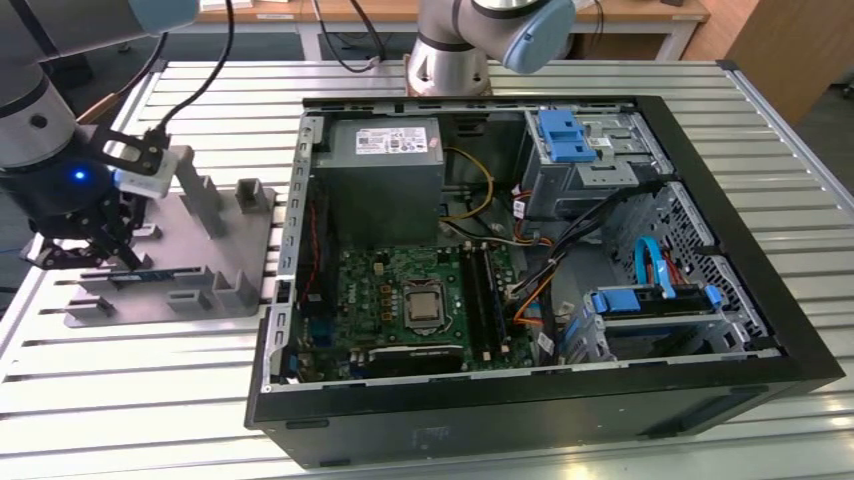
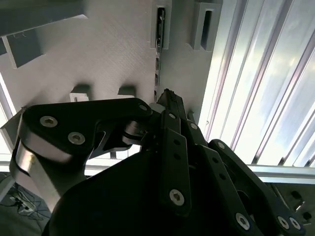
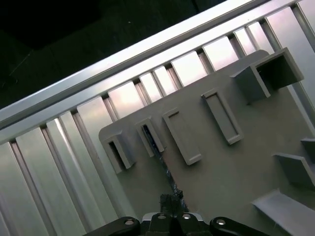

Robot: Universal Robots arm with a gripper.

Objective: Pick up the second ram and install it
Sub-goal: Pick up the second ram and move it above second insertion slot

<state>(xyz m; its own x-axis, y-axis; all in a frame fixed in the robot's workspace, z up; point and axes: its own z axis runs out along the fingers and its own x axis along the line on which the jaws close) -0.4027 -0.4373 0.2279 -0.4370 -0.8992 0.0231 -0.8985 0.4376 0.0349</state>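
Nearest me is the open computer case [image 1: 534, 420], a single black tower lying on its side on the slatted metal table [image 1: 134, 400]. Inside it I count one green motherboard [image 1: 387, 290] with one square processor socket [image 1: 424, 305]. Beside the socket is a bank of long black slots [image 1: 477, 290], too close together for me to count. Toward the exterior view's right sit two blue plastic drive brackets, one nearer [image 1: 647, 300] and one farther back [image 1: 574, 135].

Level with the motherboard, on the exterior view's left, one grey holder tray [image 1: 220, 240] lies just beside the case. In the first wrist view the tray [image 3: 221, 177] carries four low slotted blocks [image 3: 182, 135] in a row. The second ram [image 1: 158, 272] is the only strip I can find there. It stands on edge along the tray's near part, threaded through one of those blocks in both wrist views [image 3: 158, 150] [image 2: 157, 69].

The one working arm hangs over the tray, its gripper [image 1: 118, 258] pointing down onto the strip. In both wrist views the gripper [image 2: 167, 98] [image 3: 171, 199] has its two fingers drawn tight together. They pinch the strip's upper edge at the end away from the block. The strip is still seated in the tray.

Farther back in the case is one grey power supply [image 1: 380, 165]. Beyond the case's far wall stands the base of a second robot arm [image 1: 454, 55].
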